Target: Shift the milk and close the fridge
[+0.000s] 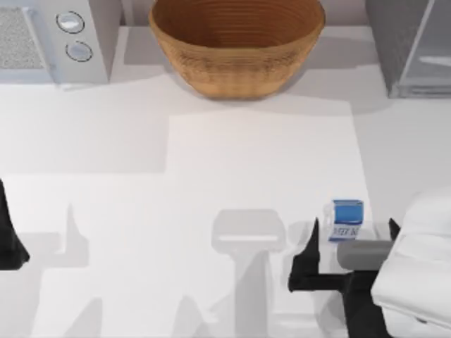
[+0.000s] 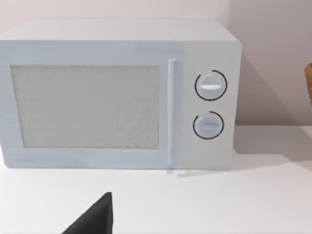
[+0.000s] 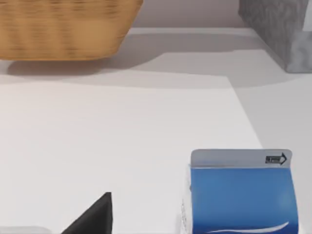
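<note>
Left gripper [image 1: 8, 243] parked at table's left edge; finger spread can't be made out. Microwave [image 1: 53, 39] far left, basket [image 1: 236, 44] far centre. Right gripper [image 1: 350, 243] at near right, fingers spread wide, straddling the milk [image 1: 346, 219] (upright, no contact seen). Fridge [image 1: 412, 46] far right corner.

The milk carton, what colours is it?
The milk carton is blue with a white top strip; the right wrist view shows it best.
</note>
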You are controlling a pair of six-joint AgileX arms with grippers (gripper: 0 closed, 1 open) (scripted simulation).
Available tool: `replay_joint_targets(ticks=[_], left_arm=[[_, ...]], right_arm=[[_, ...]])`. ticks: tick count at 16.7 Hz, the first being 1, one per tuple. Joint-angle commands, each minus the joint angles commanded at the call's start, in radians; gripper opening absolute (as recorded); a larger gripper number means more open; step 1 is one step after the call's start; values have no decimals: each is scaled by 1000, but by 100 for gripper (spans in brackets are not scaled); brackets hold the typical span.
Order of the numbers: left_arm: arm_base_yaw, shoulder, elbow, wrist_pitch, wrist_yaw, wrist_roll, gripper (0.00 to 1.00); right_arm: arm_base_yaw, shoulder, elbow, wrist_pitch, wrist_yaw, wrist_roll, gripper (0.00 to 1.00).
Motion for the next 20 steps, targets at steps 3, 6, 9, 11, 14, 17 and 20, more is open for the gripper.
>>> replay_joint_targets(ticks=[3, 6, 9, 11, 14, 17, 20], left_arm=[[0, 0, 0, 0, 0, 0, 100], [0, 0, 0, 0, 0, 0, 100], [0, 0, 0, 0, 0, 0, 100], [0, 0, 0, 0, 0, 0, 100], [0, 0, 0, 0, 0, 0, 100], [0, 0, 0, 0, 0, 0, 100], [0, 0, 0, 0, 0, 0, 100]], right_arm=[[-19, 0, 10, -5, -18, -8, 100], [-76, 11, 47, -11, -74, -29, 100], [-137, 27, 85, -17, -134, -46, 100], [-147, 32, 93, -18, -144, -50, 100], [-147, 32, 93, -18, -144, -50, 92], [-147, 32, 93, -18, -144, -50, 70], [-147, 32, 93, -18, -144, -50, 47]])
